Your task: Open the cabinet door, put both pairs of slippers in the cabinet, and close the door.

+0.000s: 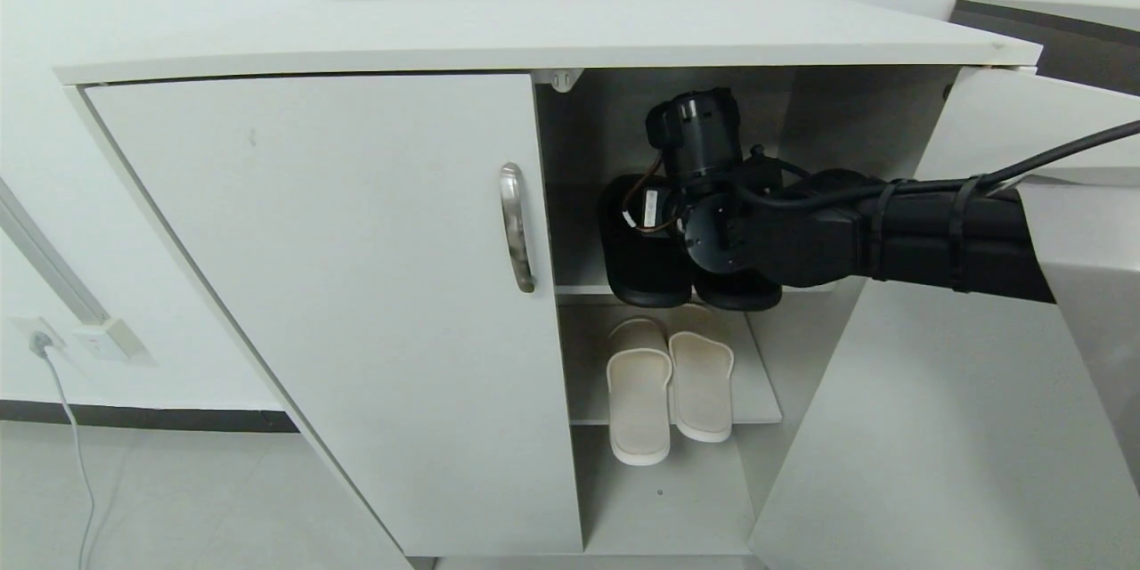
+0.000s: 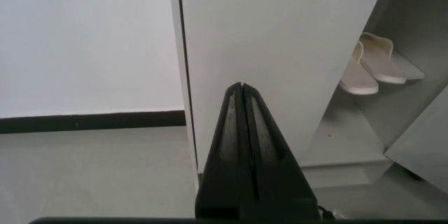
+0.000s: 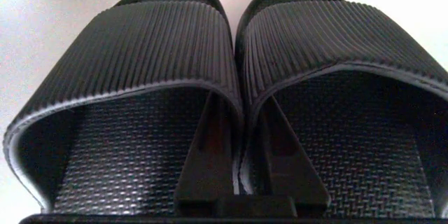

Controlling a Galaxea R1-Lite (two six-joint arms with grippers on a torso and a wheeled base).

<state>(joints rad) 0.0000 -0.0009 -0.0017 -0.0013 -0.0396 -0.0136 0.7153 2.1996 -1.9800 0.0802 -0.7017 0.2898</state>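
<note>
The white cabinet (image 1: 534, 36) has its left door (image 1: 338, 285) closed and its right door (image 1: 935, 427) swung open. A pair of black slippers (image 1: 637, 272) lies on the upper shelf, toes inward. My right gripper (image 3: 245, 154) is inside that shelf, one finger in each slipper, shut on the two adjoining inner edges of the black slippers (image 3: 140, 49). A pair of white slippers (image 1: 668, 387) (image 2: 374, 66) lies side by side on the middle shelf. My left gripper (image 2: 241, 112) is shut and holds nothing, low in front of the closed left door.
A metal handle (image 1: 515, 227) runs down the closed door's right edge. The bottom compartment (image 1: 659, 499) holds nothing. A wall socket with a cable (image 1: 40, 343) is on the left, above the grey floor (image 1: 178, 499).
</note>
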